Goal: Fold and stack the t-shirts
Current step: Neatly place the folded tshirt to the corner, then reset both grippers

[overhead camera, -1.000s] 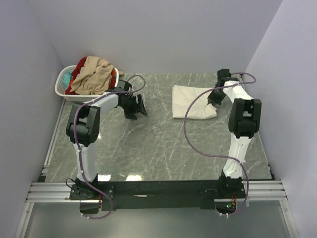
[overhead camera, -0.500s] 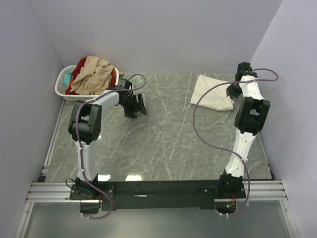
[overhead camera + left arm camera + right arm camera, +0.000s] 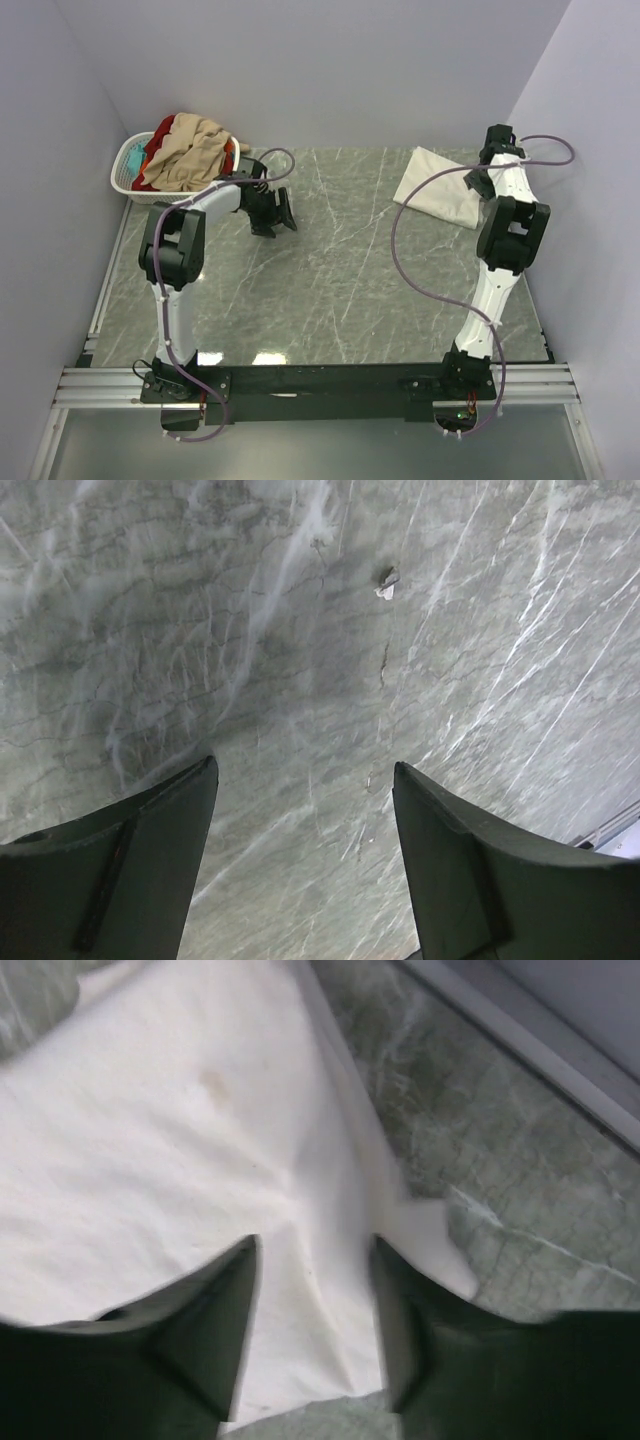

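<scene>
Cream shirt dragged to the far right of the tabletop; right hand let go

At far left the laundry basket (image 3: pixel 124 168) holds the tan t-shirt (image 3: pixel 186 155) and red t-shirt (image 3: pixel 164 130) as before; beside it the left hand (image 3: pixel 272 215) hangs spread over bare tabletop (image 3: pixel 330 280), unmoved; the folded cream-white t-shirt (image 3: pixel 440 190), a second ago nearer the middle, now lies flat by the right wall, long axis slanting far-left to near-right; the right hand (image 3: pixel 315 1245) stands parted over its right end.

cream-white t-shirt (image 3: pixel 440 188), green-grey white-veined table (image 3: pixel 330 290), white basket (image 3: pixel 122 172).
</scene>
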